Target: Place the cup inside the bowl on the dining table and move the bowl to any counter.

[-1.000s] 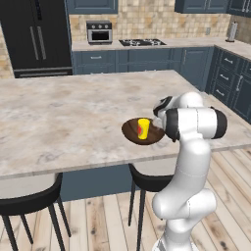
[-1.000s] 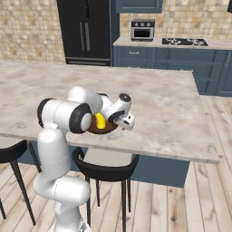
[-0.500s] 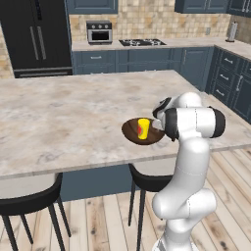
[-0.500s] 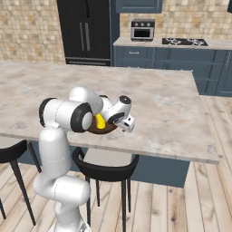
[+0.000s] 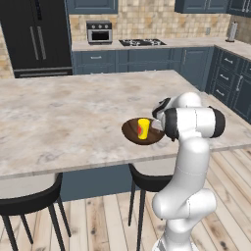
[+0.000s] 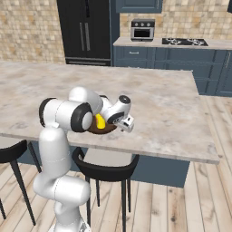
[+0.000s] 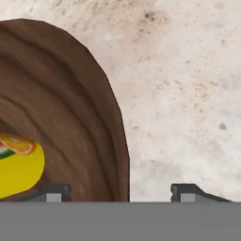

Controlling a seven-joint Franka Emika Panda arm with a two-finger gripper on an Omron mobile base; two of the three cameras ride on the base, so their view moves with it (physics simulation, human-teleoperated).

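Observation:
The wooden bowl (image 5: 131, 131) sits on the marble dining table (image 5: 73, 112) close to its front edge. The yellow cup (image 5: 142, 129) stands inside it, red patch on its side. My gripper (image 7: 120, 193) is down at the bowl's right rim, open and astride it. One fingertip (image 7: 52, 192) is inside the bowl (image 7: 70, 108) near the cup (image 7: 19, 169); the other is outside over the marble. Neither touches the rim. From the right, the cup (image 6: 99, 121) and bowl (image 6: 106, 130) peek out between my forearm and hand.
Black stools (image 5: 29, 206) (image 5: 147, 181) stand under the table's near edge. The counter with the gas hob (image 5: 142, 43) runs along the back wall, with a black fridge (image 5: 39, 37) at its left. A wide stretch of marble (image 6: 172, 113) lies right of the bowl.

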